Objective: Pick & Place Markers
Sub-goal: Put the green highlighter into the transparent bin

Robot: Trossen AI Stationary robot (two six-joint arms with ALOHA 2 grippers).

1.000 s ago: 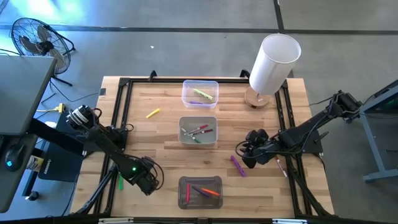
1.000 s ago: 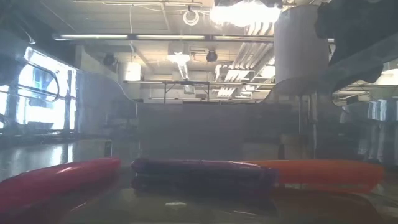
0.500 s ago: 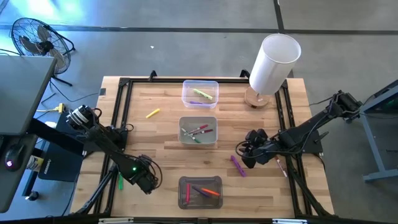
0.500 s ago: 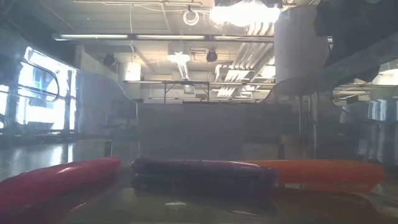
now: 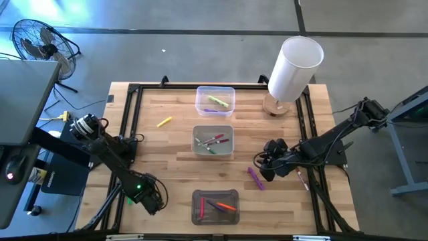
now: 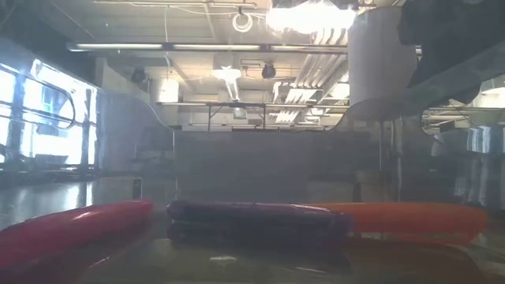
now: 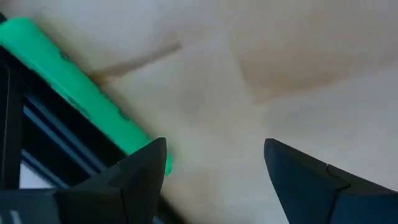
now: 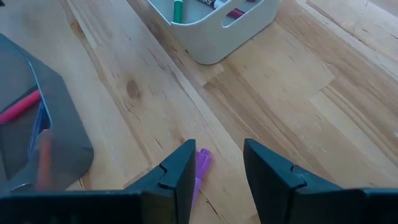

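Note:
A green marker [image 7: 74,93] lies on the wood along the dark frame rail at the table's near left [image 5: 129,194]. My left gripper [image 7: 214,152] points down over bare wood right beside it, open. The marker's end reaches one fingertip [image 7: 146,165] and stays outside the gap; I cannot tell whether they touch. A purple marker [image 5: 255,177] lies right of centre. My right gripper [image 8: 219,155] hangs partly open, well up and to the far side of it [image 5: 267,167], and the marker's end [image 8: 200,163] shows beside one finger. A yellow marker [image 5: 164,122] lies at the far left.
Three bins stand in a row down the table's middle: far [image 5: 215,100], middle [image 5: 212,139] and near [image 5: 215,206], each with markers in it. The near bin's red, purple and orange ones fill the low view [image 6: 252,221]. A big white cylinder [image 5: 294,67] stands far right. Another marker [image 5: 302,179] lies by the right rail.
My left gripper has gone a little toward the table's near left corner, closer to the green marker, and has turned slightly. The right arm and the markers have kept still.

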